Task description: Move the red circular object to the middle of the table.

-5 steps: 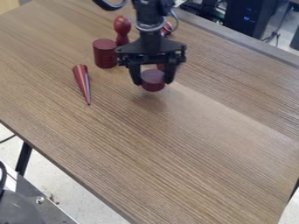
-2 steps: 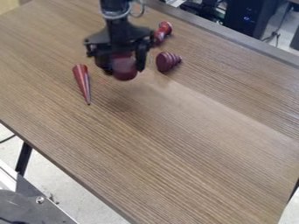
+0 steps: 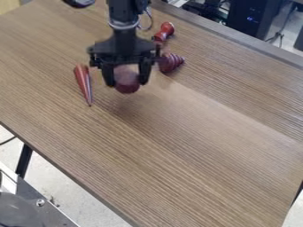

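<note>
Table (image 3: pixel 177 150) comes first in size, a wood-grained top running well beyond the rest. Over it, toward 11 o'clock from its middle, is the black arm with its gripper (image 3: pixel 126 82), pointing down. Compared with the first earlier frame, the gripper has shifted toward 9 o'clock; compared with the second, it sits slightly toward 6 o'clock. A black computer case (image 3: pixel 251 17) stands past the table's edge at 1 o'clock, and dark equipment (image 3: pixel 26 208) is beyond the edge at 7 o'clock.

Next in size is a slim red cone (image 3: pixel 83 82), at 9 o'clock from the gripper and near it, lying where it lay in both earlier frames. The red round piece (image 3: pixel 126 81) is clamped between the fingers, one on each side, held above the wood with a soft shadow toward 6 o'clock. It has travelled with the gripper and is off the table's middle, toward 11 o'clock. At 2 o'clock from it lies a ribbed red cone (image 3: pixel 170 63), unmoved since the second frame. Smallest is a red spindle-shaped piece (image 3: pixel 166 30), toward 1 o'clock, also unmoved since then.
</note>
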Robot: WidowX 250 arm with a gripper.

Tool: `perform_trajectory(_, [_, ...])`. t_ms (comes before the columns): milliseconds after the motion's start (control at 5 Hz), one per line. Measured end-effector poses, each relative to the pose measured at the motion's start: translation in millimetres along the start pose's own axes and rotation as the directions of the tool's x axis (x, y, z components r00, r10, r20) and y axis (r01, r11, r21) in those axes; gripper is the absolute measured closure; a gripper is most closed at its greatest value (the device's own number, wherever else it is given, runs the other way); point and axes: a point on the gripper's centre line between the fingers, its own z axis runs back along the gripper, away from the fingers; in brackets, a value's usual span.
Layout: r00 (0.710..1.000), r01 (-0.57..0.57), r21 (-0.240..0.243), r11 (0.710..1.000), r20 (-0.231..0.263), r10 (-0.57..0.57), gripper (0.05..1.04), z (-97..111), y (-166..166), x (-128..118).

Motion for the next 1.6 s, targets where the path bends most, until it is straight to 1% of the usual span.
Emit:
perform_trajectory(200, [1.000,0.015,-0.037,0.999,-0.022,-0.016,0.312,-9.9,-2.0,-6.6])
perform_trajectory(400, [0.999,0.032,-0.071,0.997,-0.039,-0.035,0.312,-21.5,-4.4,-6.4])
perform_trajectory(600, [1.000,0.013,-0.101,0.995,-0.023,-0.016,0.256,-25.0,-6.5,8.2])
perform_trajectory(800, [1.000,0.019,-0.087,0.996,-0.021,-0.021,0.119,-27.5,-5.0,13.6])
perform_trajectory(1000, [1.000,-0.004,-0.038,0.999,-0.011,0.003,0.103,-21.7,3.0,8.0])
perform_trajectory(1200, [0.998,0.004,-0.005,1.000,0.055,-0.004,0.100,7.9,-6.9,11.9])
perform_trajectory(1400, [0.995,0.050,0.025,0.998,0.085,-0.052,0.100,34.7,-18.5,5.9])
perform_trajectory(1600, [0.983,0.137,0.021,0.990,0.119,-0.139,0.100,70.5,-35.7,-5.6])
